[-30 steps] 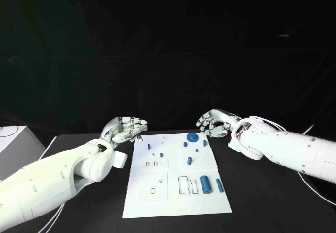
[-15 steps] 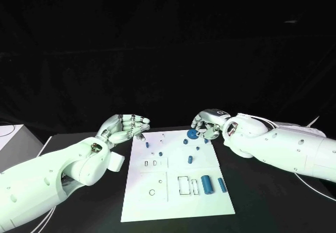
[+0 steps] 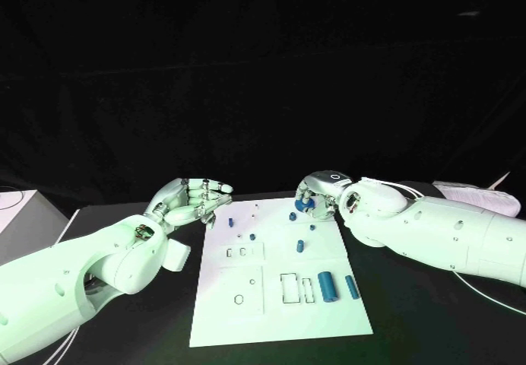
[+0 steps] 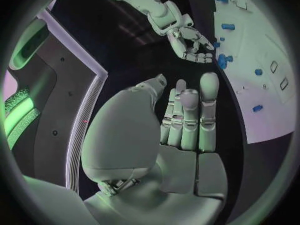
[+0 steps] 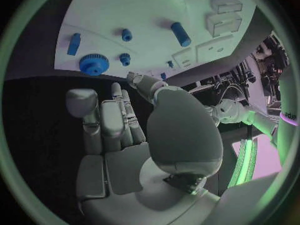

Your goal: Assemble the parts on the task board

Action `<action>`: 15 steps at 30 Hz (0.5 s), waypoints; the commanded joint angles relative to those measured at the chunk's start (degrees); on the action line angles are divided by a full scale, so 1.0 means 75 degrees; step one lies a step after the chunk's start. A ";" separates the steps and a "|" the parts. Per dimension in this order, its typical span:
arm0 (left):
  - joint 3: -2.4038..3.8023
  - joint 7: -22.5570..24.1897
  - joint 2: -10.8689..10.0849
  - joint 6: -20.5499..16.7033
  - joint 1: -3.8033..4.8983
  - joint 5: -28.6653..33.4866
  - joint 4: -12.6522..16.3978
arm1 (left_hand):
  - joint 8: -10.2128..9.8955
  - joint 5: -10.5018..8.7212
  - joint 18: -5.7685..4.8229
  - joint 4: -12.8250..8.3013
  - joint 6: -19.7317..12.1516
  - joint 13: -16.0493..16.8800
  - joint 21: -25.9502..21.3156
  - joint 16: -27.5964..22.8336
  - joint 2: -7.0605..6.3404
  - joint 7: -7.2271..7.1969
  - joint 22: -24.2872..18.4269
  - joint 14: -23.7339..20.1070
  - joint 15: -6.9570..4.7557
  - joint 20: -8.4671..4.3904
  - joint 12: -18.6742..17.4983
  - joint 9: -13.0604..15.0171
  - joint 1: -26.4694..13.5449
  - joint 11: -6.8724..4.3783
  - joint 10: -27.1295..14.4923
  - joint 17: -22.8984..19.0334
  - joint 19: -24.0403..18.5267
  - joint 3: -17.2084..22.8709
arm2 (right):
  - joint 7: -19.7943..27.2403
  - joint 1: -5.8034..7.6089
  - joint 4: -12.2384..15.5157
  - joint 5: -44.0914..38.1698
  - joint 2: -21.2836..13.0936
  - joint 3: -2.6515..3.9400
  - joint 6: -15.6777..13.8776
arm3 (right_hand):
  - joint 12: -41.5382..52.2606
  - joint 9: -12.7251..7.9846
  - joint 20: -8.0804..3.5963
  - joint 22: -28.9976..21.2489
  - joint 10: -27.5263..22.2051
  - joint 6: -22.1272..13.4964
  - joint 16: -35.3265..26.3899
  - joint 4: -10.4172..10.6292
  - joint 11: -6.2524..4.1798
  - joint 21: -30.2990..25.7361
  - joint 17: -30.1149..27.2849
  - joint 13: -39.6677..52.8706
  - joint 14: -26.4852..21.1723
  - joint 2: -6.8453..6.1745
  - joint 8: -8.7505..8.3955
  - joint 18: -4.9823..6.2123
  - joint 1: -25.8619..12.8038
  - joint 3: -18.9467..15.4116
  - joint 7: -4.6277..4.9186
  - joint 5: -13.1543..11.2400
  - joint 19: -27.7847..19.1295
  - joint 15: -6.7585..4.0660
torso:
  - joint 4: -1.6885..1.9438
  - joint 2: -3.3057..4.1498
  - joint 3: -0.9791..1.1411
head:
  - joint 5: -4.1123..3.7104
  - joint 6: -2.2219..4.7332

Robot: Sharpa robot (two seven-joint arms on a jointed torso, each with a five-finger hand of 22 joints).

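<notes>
Early in the job, by the look of it: blue parts [image 3: 324, 287] lying loose across the task board [image 3: 274, 315], none held. Right hand [image 3: 317, 194] curled, empty, above the blue gear [image 5: 94, 64]. Left hand [image 3: 194, 201] curled, empty, beside the board's far corner.

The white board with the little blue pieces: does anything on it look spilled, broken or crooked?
Nothing stands out. The task board lies flat on the table, the blue parts sit apart on it, and no robot hand holds any part.
</notes>
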 commanded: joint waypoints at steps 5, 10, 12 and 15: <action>0.0019 0.0040 0.0002 0.0061 0.0011 -0.0032 0.0093 | -0.0076 0.0020 -0.0162 -0.0017 -0.0035 0.0003 0.0218 -0.0015 -0.0051 -0.0017 0.0228 -0.0043 0.0016 0.0008 -0.0096 0.0013 -0.0088 0.0031 -0.0039 -0.0012 0.0082 0.0091 | -0.0344 0.0005 -0.0056 -0.0361 0.0109 -0.0019 0.0314 | -0.0037 0.0024 0.0019 0.0017 -0.0081 0.0021 0.0068 0.0030 -0.0003 -0.0010 0.0033 0.0002 0.0259 -0.0053 0.0003 -0.0154 0.0004 -0.0005 -0.0010 0.0041 0.0035 0.0042 | 0.0046 0.0134 0.0047 | -0.0043 -0.0018; 0.0026 0.0060 0.0005 0.0038 0.0011 -0.0032 0.0114 | -0.0095 0.0020 -0.0170 -0.0017 -0.0046 -0.0001 0.0295 -0.0037 -0.0056 0.0001 0.0303 -0.0080 0.0037 0.0022 -0.0133 0.0019 -0.0133 0.0057 -0.0096 -0.0019 0.0064 0.0109 | -0.0351 0.0000 -0.0092 -0.0367 0.0199 -0.0026 0.0370 | -0.0022 0.0050 0.0019 0.0048 -0.0054 0.0064 0.0119 0.0052 -0.0007 0.0005 0.0063 0.0013 0.0250 -0.0039 0.0025 -0.0155 -0.0011 -0.0011 -0.0014 0.0015 0.0047 0.0038 | 0.0075 0.0180 0.0064 | -0.0073 -0.0012; 0.0028 0.0067 0.0010 0.0025 0.0010 -0.0032 0.0120 | -0.0104 0.0020 -0.0168 -0.0017 -0.0052 -0.0005 0.0314 -0.0131 -0.0054 0.0013 0.0307 -0.0152 0.0053 0.0034 -0.0158 0.0023 -0.0157 0.0075 -0.0138 -0.0114 0.0031 0.0121 | -0.0362 -0.0003 -0.0109 -0.0369 0.0234 -0.0028 0.0399 | -0.0023 0.0072 0.0019 0.0061 -0.0051 0.0104 0.0152 0.0080 -0.0007 0.0010 0.0077 0.0016 0.0242 -0.0023 0.0046 -0.0156 -0.0034 -0.0018 -0.0015 -0.0008 0.0054 0.0036 | 0.0084 0.0191 0.0065 | -0.0079 -0.0010; 0.0030 0.0077 0.0021 0.0009 0.0010 -0.0031 0.0122 | -0.0109 0.0020 -0.0171 -0.0020 -0.0052 -0.0008 0.0341 -0.0209 -0.0050 0.0022 0.0335 -0.0214 0.0065 0.0044 -0.0177 0.0027 -0.0170 0.0088 -0.0170 -0.0189 0.0017 0.0132 | -0.0390 -0.0007 -0.0146 -0.0372 0.0275 -0.0031 0.0454 | -0.0028 0.0097 0.0020 0.0056 -0.0061 0.0154 0.0188 0.0100 -0.0003 0.0002 0.0092 0.0016 0.0234 -0.0012 0.0072 -0.0155 -0.0046 -0.0026 -0.0011 -0.0027 0.0054 0.0038 | 0.0103 0.0215 0.0069 | -0.0094 -0.0017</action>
